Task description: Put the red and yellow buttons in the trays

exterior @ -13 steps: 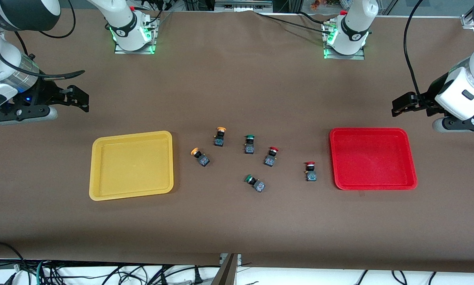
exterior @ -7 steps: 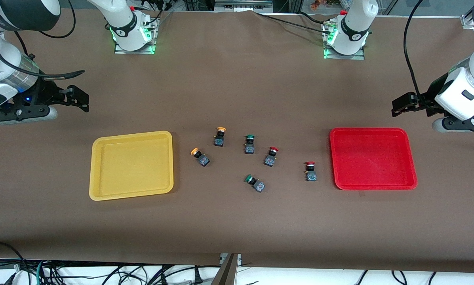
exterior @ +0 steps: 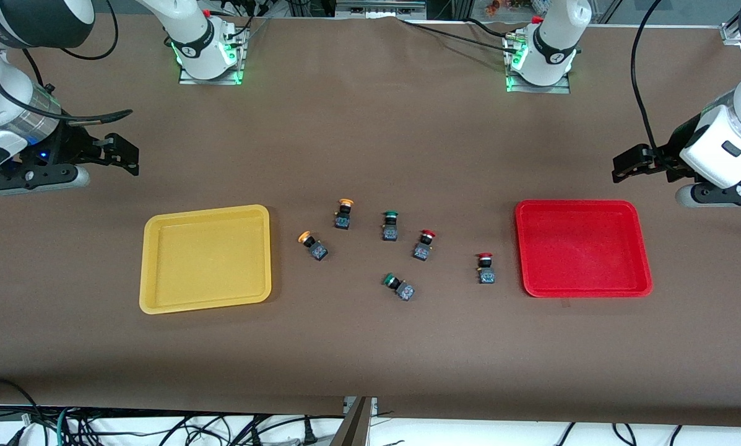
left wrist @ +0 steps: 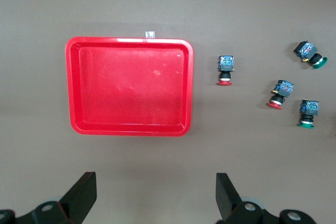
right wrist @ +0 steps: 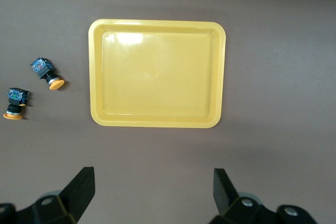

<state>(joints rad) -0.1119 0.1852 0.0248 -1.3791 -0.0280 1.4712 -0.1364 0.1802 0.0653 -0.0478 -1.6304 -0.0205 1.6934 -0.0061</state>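
Two yellow-capped buttons (exterior: pixel 344 214) (exterior: pixel 312 244) lie beside the yellow tray (exterior: pixel 143 272). Two red-capped buttons (exterior: pixel 424 244) (exterior: pixel 485 267) lie toward the red tray (exterior: pixel 520 248). Both trays hold nothing. My left gripper (exterior: pixel 627 164) is open and empty, up in the air by the red tray's edge farthest from the front camera. Its wrist view shows its open gripper (left wrist: pixel 156 192), the red tray (left wrist: pixel 71 93) and both red buttons (left wrist: pixel 226 69) (left wrist: pixel 280 93). My right gripper (exterior: pixel 122 155) is open and empty, in the air near the yellow tray. Its wrist view shows its open gripper (right wrist: pixel 153 190), the yellow tray (right wrist: pixel 94 77) and both yellow buttons (right wrist: pixel 46 73) (right wrist: pixel 14 103).
Two green-capped buttons (exterior: pixel 390 225) (exterior: pixel 398 286) lie among the others in the middle of the brown table; they also show in the left wrist view (left wrist: pixel 310 56) (left wrist: pixel 308 113). The arm bases (exterior: pixel 206 49) (exterior: pixel 540 59) stand along the table's edge farthest from the front camera.
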